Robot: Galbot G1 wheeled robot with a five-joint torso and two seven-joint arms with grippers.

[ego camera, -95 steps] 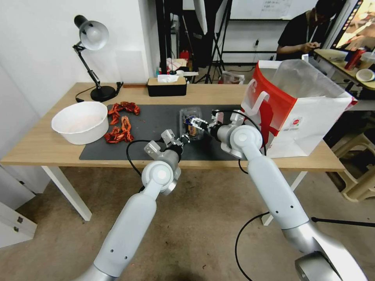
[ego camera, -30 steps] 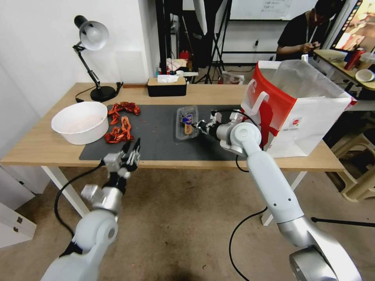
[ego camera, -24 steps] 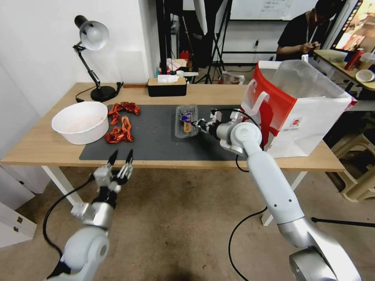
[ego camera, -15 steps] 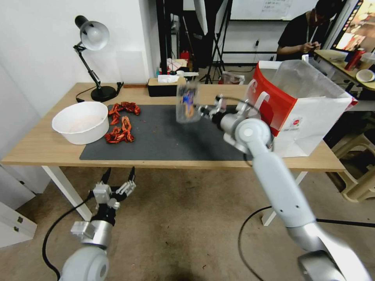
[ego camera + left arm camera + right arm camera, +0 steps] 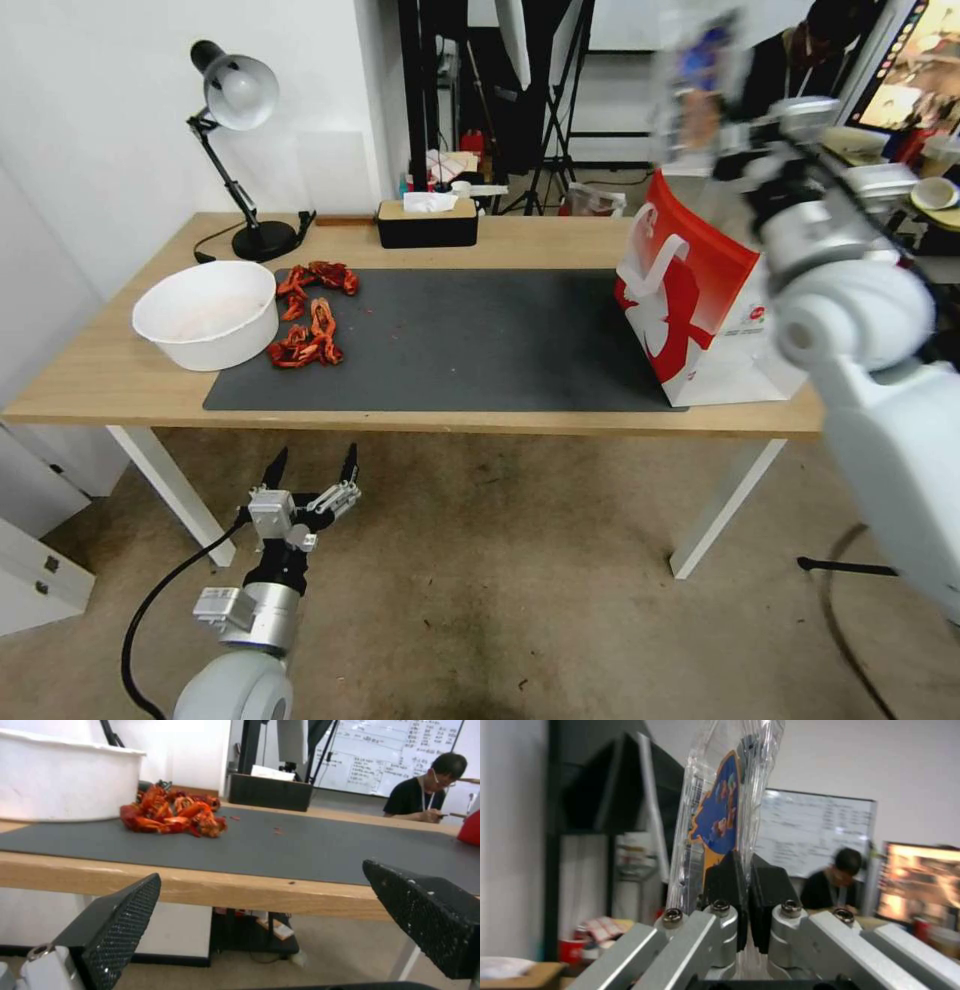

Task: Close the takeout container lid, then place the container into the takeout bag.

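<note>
Down below the front edge of the table (image 5: 120, 395), at about 7 o'clock from its centre, the left gripper (image 5: 312, 470) hangs over the concrete floor with its two black fingers spread wide and nothing between them; in the left wrist view the same left gripper (image 5: 260, 915) has its ribbed pads (image 5: 120, 922) well apart, pointing toward the table's wooden edge. On the table lies a dark grey mat (image 5: 470, 340), and at its 9 o'clock end sit a heap of red crayfish (image 5: 305, 335) and, just beside them, a big white bowl (image 5: 205, 312). Farther back at 12 o'clock stands a black tissue box (image 5: 427, 222), with a black desk lamp (image 5: 235, 100) toward 10 o'clock. At the mat's 3 o'clock end the takeout bag (image 5: 700, 290) stands upright, red and white with a white handle. High above the bag's far side, the right gripper (image 5: 735, 135) is raised with the takeout container (image 5: 700, 80) blurred at its tip, clear of the bag's mouth. The right wrist view shows the right gripper (image 5: 745, 900) with its black pads pressed together on the edge of the takeout container (image 5: 725, 806), which stands upright, its clear halves closed flat against each other and a blue and orange label showing through.
</note>
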